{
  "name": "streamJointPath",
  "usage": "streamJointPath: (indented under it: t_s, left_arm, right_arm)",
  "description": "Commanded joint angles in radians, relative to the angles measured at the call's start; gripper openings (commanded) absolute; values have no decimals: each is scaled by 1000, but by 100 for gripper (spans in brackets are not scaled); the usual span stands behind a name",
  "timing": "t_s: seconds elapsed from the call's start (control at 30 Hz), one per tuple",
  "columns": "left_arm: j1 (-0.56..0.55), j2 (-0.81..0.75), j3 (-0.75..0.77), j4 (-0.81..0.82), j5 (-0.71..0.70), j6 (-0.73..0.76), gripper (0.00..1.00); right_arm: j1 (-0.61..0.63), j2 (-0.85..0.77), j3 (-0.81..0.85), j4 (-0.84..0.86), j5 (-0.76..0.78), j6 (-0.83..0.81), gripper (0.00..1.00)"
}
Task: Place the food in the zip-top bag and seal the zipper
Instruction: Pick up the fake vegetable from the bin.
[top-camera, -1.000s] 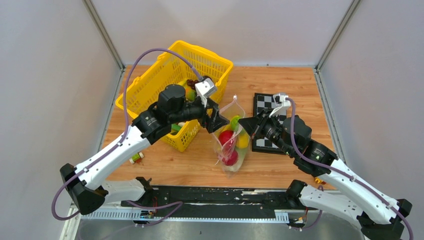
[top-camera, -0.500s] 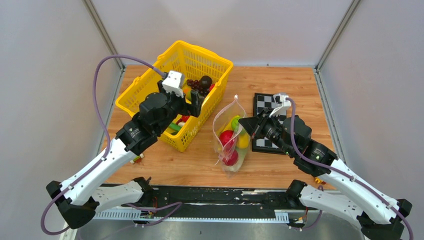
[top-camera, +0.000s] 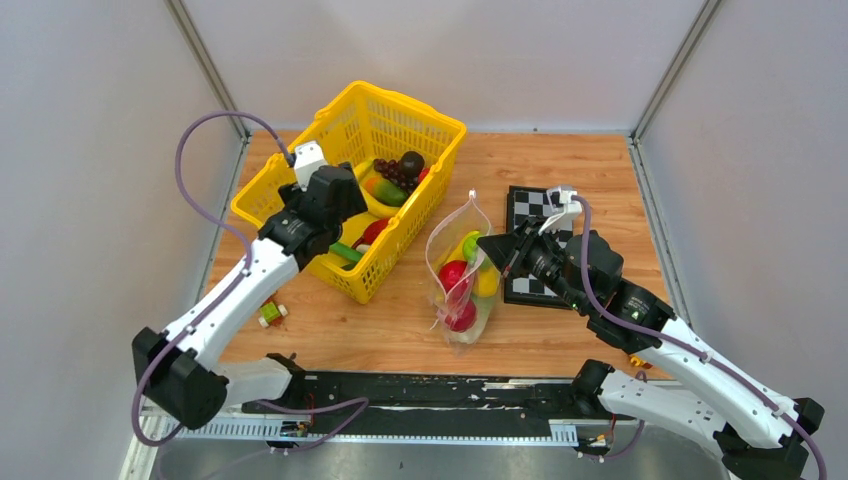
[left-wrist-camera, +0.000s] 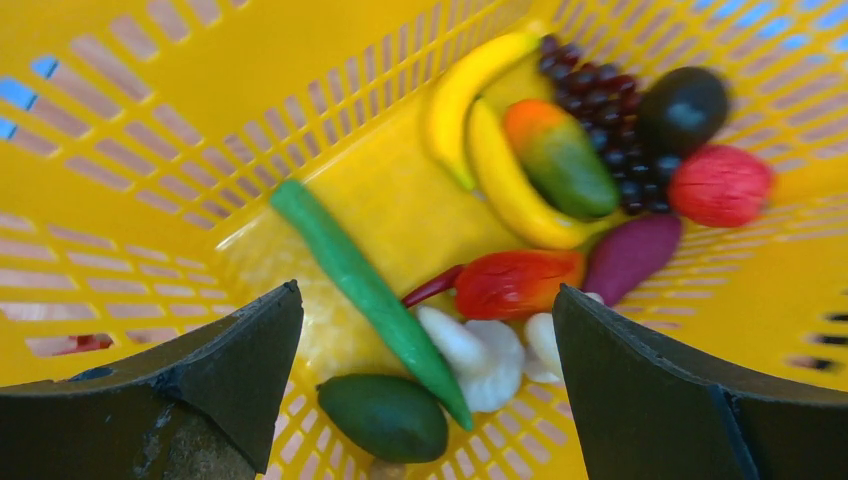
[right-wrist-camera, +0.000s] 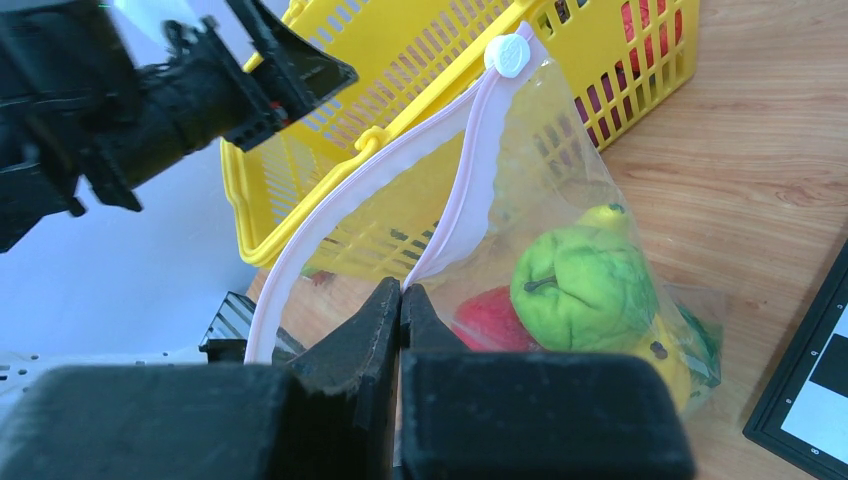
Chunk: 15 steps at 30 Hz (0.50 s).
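Showing the zip-top bag (top-camera: 462, 272) propped upright near the middle of the table (top-camera: 600, 170), mouth upward and gaping, close to the yellow basket (top-camera: 400, 100); already loaded with a green apple-like fruit (right-wrist-camera: 585, 285), a red round fruit (right-wrist-camera: 490, 320) and something yellow lower down. Pinched at one lip of the zipper (right-wrist-camera: 468, 185) by the right gripper (right-wrist-camera: 400, 295), jaws closed tight on the pink strip and holding the mouth apart. Poised over the basket interior, the left gripper (left-wrist-camera: 425, 300), jaws spread wide and carrying nothing, above bananas (left-wrist-camera: 500, 170), grapes (left-wrist-camera: 610, 130), a long cucumber (left-wrist-camera: 370, 290) and other pieces. Judged as the loading step, partway done, with a further pick in preparation and sealing not yet begun. Calls next for lowering the open jaws around a single piece, likely the cucumber lying nearest between them, closing, lifting clear of the basket wall, then releasing above the mouth without toppling the floppy film. Hard to make out: the lowest contents behind crumpled plastic; the left jaws from overhead, hidden under the wrist; whether the free zipper lip touches the basket; the left fingers, cut off at the frame's lower edge
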Motion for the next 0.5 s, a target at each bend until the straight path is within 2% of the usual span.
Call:
streamJointPath:
  t_s: [0.0,0.13,0.27,0.37,0.47]
  left_arm:
    - [51,89,43,-104,-81,-163,100]
    - [125,164,37,-84,4,-187,100]
    - [173,253,59,-145,-66,-292,100]
    - [218,337,97,-204,-10,-343,100]
    - [241,406,91,-183,5,-359,100]
  right_arm:
    - [2,-8,14,29,8,1,0]
    - [2,-6,14,30,5,2,0]
    - [2,-4,15,34,2,5,0]
    - [2,2,15,37,0,6,0]
    - [1,8,13,40,-2,10,0]
